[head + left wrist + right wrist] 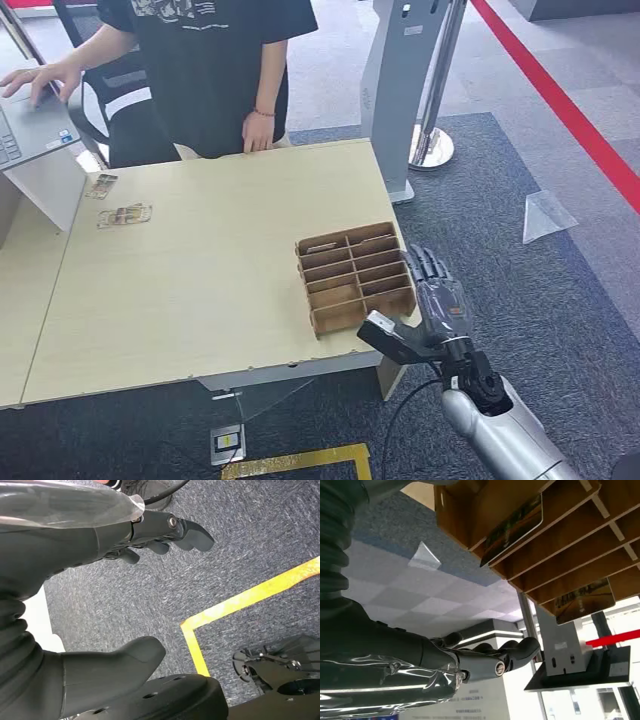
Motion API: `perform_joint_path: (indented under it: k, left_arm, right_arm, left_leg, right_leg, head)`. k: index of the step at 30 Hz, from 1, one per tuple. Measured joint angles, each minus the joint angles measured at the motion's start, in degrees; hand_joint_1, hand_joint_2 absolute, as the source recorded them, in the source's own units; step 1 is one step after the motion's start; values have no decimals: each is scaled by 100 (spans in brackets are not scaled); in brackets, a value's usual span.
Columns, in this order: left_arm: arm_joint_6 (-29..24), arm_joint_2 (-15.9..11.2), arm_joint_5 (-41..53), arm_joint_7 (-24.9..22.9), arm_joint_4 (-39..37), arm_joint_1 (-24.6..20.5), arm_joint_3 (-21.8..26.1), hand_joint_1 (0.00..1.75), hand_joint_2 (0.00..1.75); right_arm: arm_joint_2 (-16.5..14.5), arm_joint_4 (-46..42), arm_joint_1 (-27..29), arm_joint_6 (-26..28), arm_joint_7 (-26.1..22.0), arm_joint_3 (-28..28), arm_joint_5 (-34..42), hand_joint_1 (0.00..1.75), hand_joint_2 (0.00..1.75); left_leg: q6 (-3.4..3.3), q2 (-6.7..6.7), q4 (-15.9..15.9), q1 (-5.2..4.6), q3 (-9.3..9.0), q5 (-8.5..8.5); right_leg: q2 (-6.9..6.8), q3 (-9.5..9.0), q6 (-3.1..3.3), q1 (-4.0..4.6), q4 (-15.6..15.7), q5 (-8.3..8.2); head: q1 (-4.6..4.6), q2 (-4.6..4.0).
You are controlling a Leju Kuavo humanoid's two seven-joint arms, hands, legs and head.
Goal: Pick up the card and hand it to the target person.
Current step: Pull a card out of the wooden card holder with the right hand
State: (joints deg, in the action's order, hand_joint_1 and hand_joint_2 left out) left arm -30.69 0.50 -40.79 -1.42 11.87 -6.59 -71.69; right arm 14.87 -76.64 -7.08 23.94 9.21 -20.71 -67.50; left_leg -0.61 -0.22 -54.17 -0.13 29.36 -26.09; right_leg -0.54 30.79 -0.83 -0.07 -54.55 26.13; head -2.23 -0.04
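Observation:
A brown slotted card holder (355, 276) stands near the table's right front corner. In the right wrist view the holder (561, 540) is close, with one picture card (514, 526) standing in a slot and another card (585, 599) in a slot further along. My right hand (438, 298) hovers just off the table edge, right beside the holder, fingers stretched out and apart, holding nothing. Its fingers (497, 661) are apart from the cards. A person in a black shirt (219, 70) stands behind the table, one hand (257, 131) at its far edge. My left hand (75, 540) hangs over the carpet, holding nothing.
An open laptop (30, 125) sits at the far left with the person's other hand on it. A few loose cards (124, 215) (100, 186) lie on the table's left part. A grey kiosk stand (400, 90) rises behind the right corner. Yellow floor tape (241, 600) runs below.

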Motion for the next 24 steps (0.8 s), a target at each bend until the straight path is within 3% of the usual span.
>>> perform_joint_path:
  k: [18, 24]
  left_arm:
    - [36, 0, 75, -1, 0, 2, 0, 0, 175]
    - [40, 2, 83, 4, 0, 2, 0, 0, 175]
  right_arm:
    - [-67, 292, -190, -53, 62, -276, 111, 25, 175]
    - [-67, 290, -216, -73, 86, -302, 140, 61, 175]
  left_leg:
    - [0, 0, -1, 0, 0, 0]
    - [0, 0, -1, 0, 0, 0]
  right_leg:
    - [0, 0, 0, 0, 0, 0]
    - [0, -1, 0, 0, 0, 0]
  head:
    - [0, 1]
    - [-1, 1]
